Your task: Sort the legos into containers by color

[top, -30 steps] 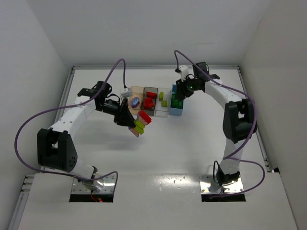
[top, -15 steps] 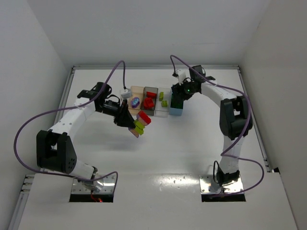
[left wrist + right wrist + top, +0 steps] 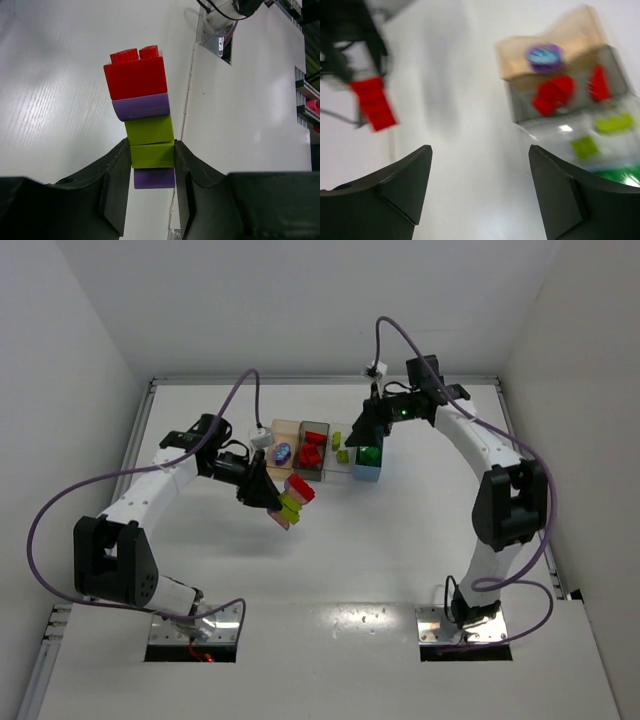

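A white table [image 3: 380,540] sits boxed in by white walls [image 3: 85,330]. Just at nine o'clock from its centre, a joined stack of bricks [image 3: 144,120] in red, purple, lime, lime and purple is held off the surface. The left gripper [image 3: 152,155] pinches it at a lime brick. Four partly filled bins [image 3: 315,423] line up toward twelve o'clock. The right gripper [image 3: 480,152], wide open and empty, hovers above the blue bin [image 3: 366,475] at one o'clock. The stack likely needs pulling apart next, with the right gripper crossing over to grasp its top. Open table lies toward six o'clock.

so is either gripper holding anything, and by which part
The left gripper holds the brick stack by its lower lime brick; the right gripper is open, empty.
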`<control>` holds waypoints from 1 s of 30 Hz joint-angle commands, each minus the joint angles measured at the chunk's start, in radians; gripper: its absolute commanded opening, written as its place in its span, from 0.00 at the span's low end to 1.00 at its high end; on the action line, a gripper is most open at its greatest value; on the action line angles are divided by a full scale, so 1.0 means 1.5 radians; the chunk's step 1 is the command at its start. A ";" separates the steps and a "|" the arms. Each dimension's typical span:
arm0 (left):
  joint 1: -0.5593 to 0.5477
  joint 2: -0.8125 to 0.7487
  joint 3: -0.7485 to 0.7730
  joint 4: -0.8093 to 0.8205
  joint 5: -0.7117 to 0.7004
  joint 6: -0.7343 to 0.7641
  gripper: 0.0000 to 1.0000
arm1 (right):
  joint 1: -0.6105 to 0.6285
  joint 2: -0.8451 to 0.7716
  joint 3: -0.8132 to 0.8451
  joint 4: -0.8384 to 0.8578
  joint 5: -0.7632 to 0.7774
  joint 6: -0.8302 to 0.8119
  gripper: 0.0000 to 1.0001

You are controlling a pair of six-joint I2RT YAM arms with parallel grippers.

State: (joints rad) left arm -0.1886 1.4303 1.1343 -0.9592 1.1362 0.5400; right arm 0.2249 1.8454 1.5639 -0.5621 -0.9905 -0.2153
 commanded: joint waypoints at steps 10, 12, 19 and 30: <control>-0.010 -0.048 -0.001 0.003 0.041 0.010 0.11 | 0.126 0.062 0.038 -0.075 -0.216 -0.005 0.92; -0.010 -0.049 -0.001 0.003 0.041 0.010 0.11 | 0.135 0.062 0.048 -0.075 -0.216 -0.005 0.93; -0.010 -0.049 -0.001 0.003 0.041 0.010 0.11 | 0.162 0.069 0.055 -0.068 -0.216 0.001 0.93; -0.016 -0.042 -0.001 0.003 0.041 0.016 0.11 | 0.207 0.062 0.041 -0.062 -0.222 0.014 0.91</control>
State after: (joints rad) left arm -0.2024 1.3895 1.1336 -0.9596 1.1488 0.5415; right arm 0.5171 1.9480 1.6051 -0.6827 -1.2758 -0.1902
